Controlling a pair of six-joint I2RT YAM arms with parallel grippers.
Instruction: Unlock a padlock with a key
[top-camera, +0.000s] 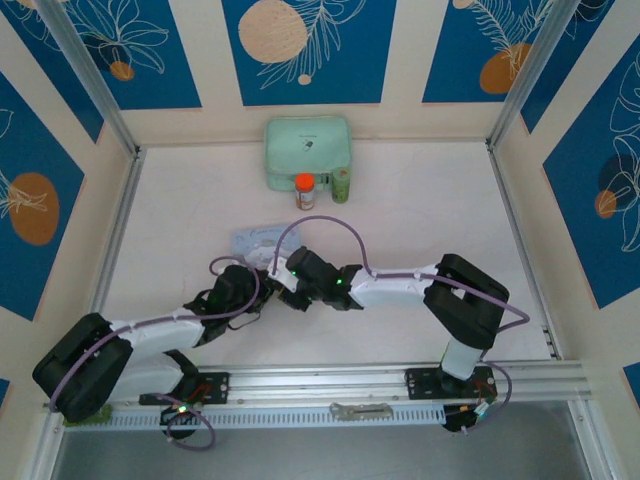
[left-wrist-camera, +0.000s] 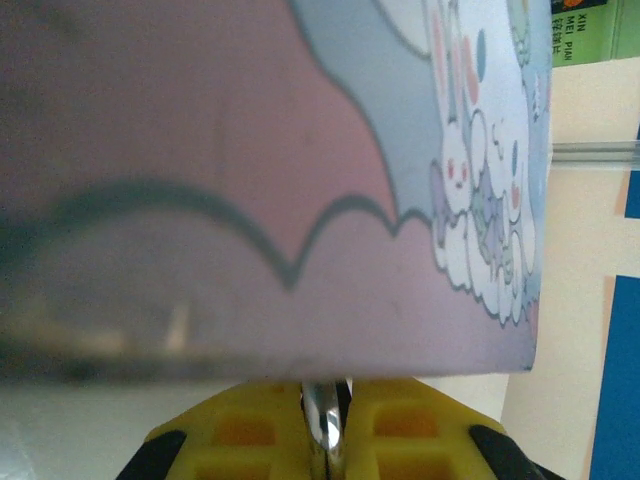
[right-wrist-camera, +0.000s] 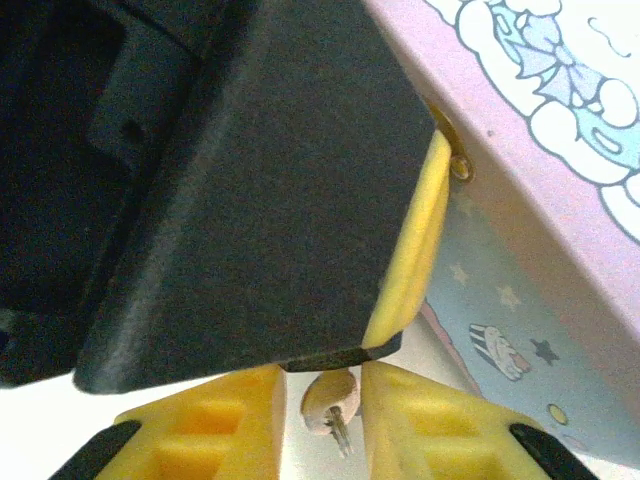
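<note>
Table (top-camera: 420, 200): white, flat, fenced by pale walls (top-camera: 60, 150) carrying blue panels with leaf outlines and orange discs. An aluminium rail (top-camera: 330, 380) runs along the near edge, with a flat grey metal bar (top-camera: 360, 410) lying just in front of it.

Containers: a mint-green case (top-camera: 307, 148) at the far middle, closed, contents hidden. An orange-capped bottle (top-camera: 304, 190) and a green bottle (top-camera: 341, 185) stand upright just before it. A light-blue tin (top-camera: 258, 240) with cartoon print sits mid-table, contents hidden.

Left tool (top-camera: 238, 288): at the tin's near edge. In the left wrist view it is clenched on a narrow silvery strip (left-wrist-camera: 326, 420) directly under the tin's rim. What the strip belongs to cannot be told.

Right tool (top-camera: 292, 276): close beside the left one. In the right wrist view it is open around the key (right-wrist-camera: 333, 405), whose thin shaft points down between the yellow pads (right-wrist-camera: 440, 430).

Right wrist view: the left tool's black housing is directly above the key. A small brass fitting (right-wrist-camera: 460, 167) on the tin's pink side touches the left tool's yellow pad.
</note>
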